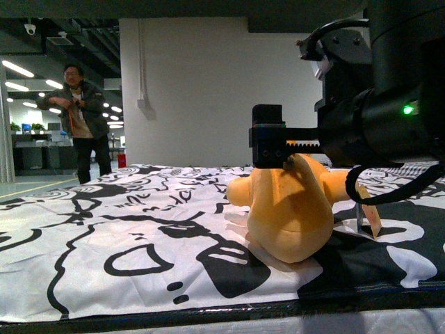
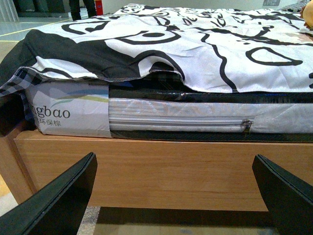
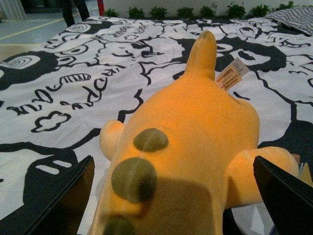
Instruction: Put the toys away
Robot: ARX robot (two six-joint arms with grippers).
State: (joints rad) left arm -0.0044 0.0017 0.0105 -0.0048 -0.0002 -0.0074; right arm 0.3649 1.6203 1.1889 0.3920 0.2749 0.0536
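Your soft, rounded orange-yellow plush animal (image 1: 288,209) lies on the black-and-white patterned bedsheet (image 1: 104,229), right of centre in the front view and directly under the dark arm that fills the upper right of that frame. In the right wrist view it takes up the middle and lower part of the picture, with its olive-brown spots (image 3: 150,139) nearest the camera and one limb pointing to the top of the frame. A small tan tag (image 3: 231,74) sticks out beside that limb.

The right gripper (image 3: 172,164) has its fingers spread wide, one at each lower corner of its view, with the plush body between them and nothing clamped. From the front a black finger block sits at the toy's top edge; whether it touches, you cannot tell. The left gripper (image 2: 173,155) is likewise spread open and empty, facing the wooden bed frame (image 2: 161,171) and the zipped mattress (image 2: 171,117) from the side.

Expect the toy to be light, squashy and not fragile. Fabric should give plenty of friction, but the stuffing will yield, so a shallow pinch could slip off. Take it across the fat middle of the body, not by a limb or the tag, and close deep.

A person in a dark jacket (image 1: 80,118) stands at the upper left, well clear.
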